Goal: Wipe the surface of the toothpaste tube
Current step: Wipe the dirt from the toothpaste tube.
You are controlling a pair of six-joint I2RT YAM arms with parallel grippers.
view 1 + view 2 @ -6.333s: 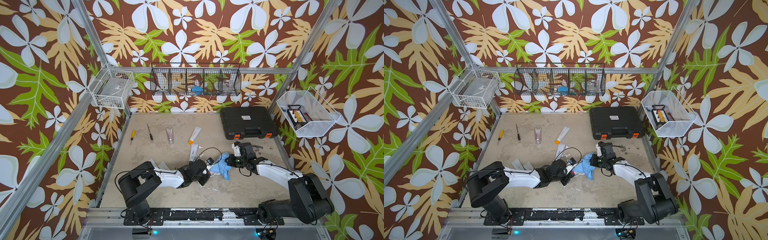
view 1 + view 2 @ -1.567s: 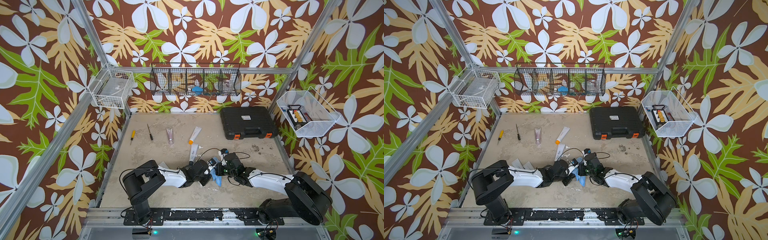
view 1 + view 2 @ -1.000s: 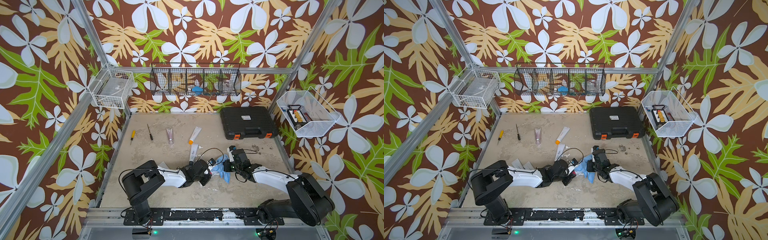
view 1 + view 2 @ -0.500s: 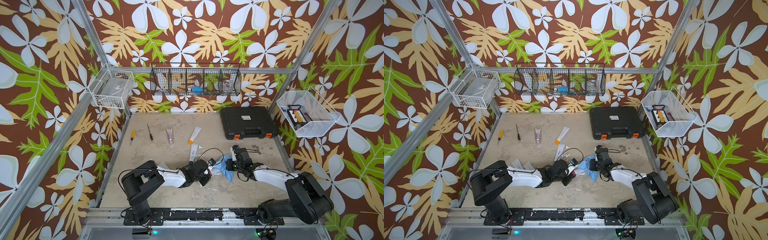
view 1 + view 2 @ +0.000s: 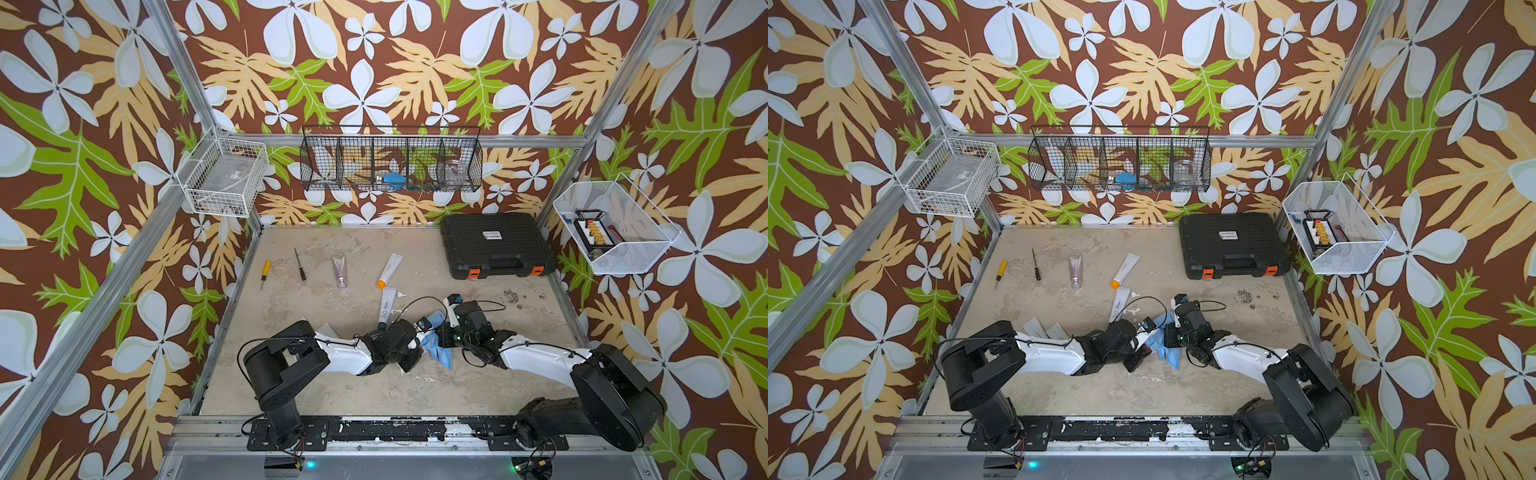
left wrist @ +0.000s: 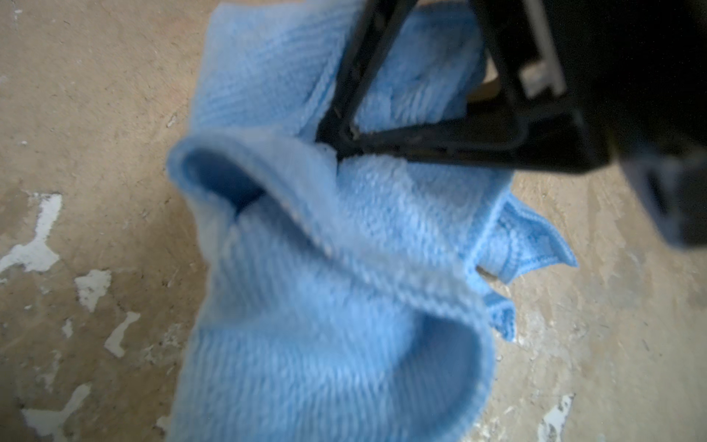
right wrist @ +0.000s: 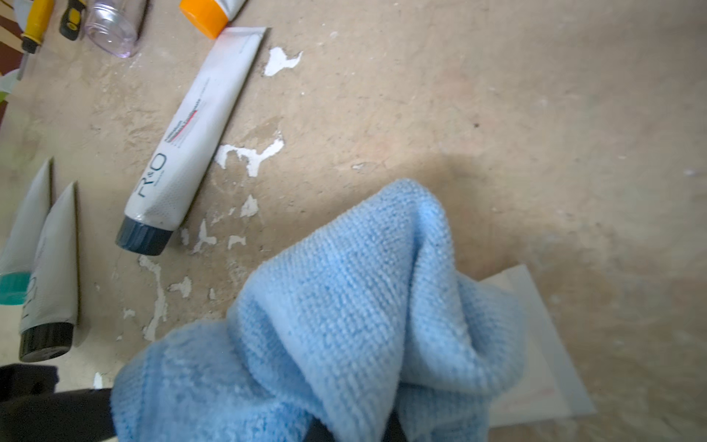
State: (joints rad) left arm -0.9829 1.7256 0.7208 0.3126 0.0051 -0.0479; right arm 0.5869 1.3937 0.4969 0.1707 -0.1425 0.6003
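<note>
- Blue cloth (image 7: 344,325), one, pinched in the right pincer (image 6: 338,143), draped over the toothpaste tube (image 7: 535,344) at the middle of the counter (image 5: 332,390); only its flat end shows.
- Left pincer (image 5: 415,347) closed on that tube's cap end, beside the cloth.
- Five other tubes (image 7: 191,130) and two screwdrivers (image 5: 266,268) lie apart.

Both top views are looking down from high above the front edge of the bench (image 5: 332,386), facing its back edge and taking in the whole enclosure, two nearly equal pictures. The left wrist camera is pointing steeply down, very close over the blue cloth (image 6: 325,306), which is filling most of its frame. The right wrist camera is looking over the same cloth (image 7: 344,306) — close too — toward the bench's back left corner, past a white tube (image 7: 187,130).
</note>
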